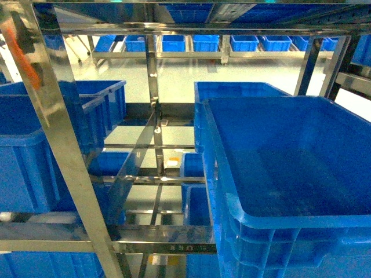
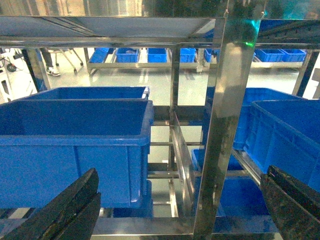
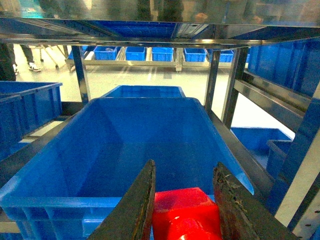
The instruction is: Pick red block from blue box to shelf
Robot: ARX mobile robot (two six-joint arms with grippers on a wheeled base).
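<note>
Glossy red block [image 3: 185,216] pinched in right end effector [image 3: 184,210], steel shelf [image 3: 150,35]

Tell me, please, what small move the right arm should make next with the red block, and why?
Probably ease the right gripper a little down to set the block on the shelf. The red block sits clamped between the fingers in front of the blue crate's near rim, and the visible floor looks bare, so lowering first should keep the release gentle.

Dark, scuffed, wedge-shaped pincer fingers [image 3: 135,210]
</note>
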